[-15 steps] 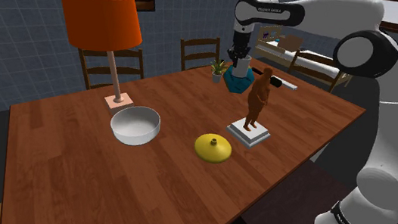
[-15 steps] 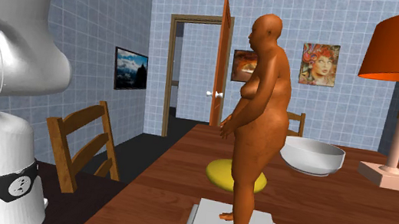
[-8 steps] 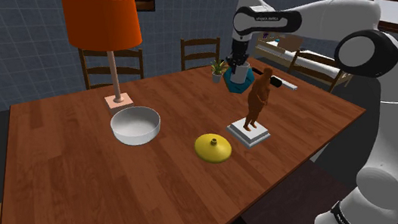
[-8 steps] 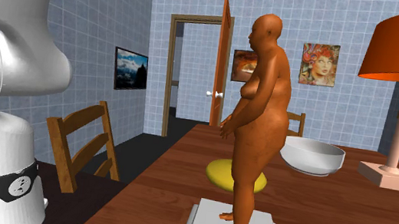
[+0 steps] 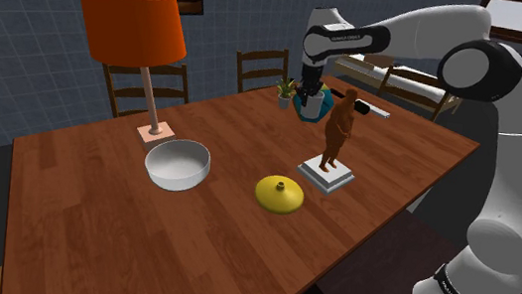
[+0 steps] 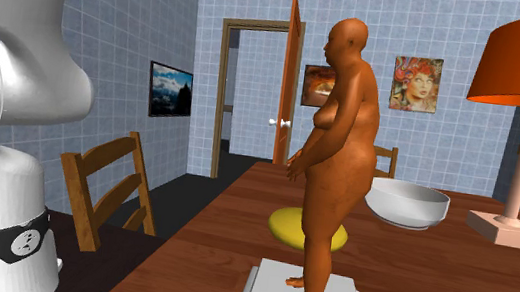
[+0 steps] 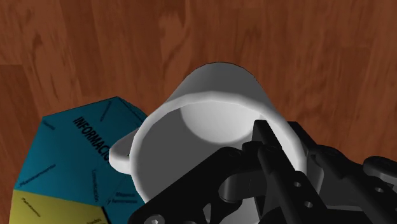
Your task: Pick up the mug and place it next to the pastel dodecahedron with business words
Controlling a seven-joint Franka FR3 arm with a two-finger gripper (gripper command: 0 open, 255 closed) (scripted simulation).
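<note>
The white mug (image 7: 216, 108) is clasped at its wall by the black fingers (image 7: 262, 135), which are closed on it. It is held just beside the teal and yellow dodecahedron (image 7: 76, 146), over the wooden surface (image 7: 95, 44). Whether its base is set down cannot be told. If released aloft or tilted, it could be toppled, and the dodecahedron could be knocked by its handle.

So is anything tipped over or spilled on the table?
No, nothing stands out. The orange lamp, the white bowl and the brown figurine all stand upright on the wooden table. The white mug is empty, and the gripper holds it by its rim beside the teal and yellow dodecahedron.
</note>
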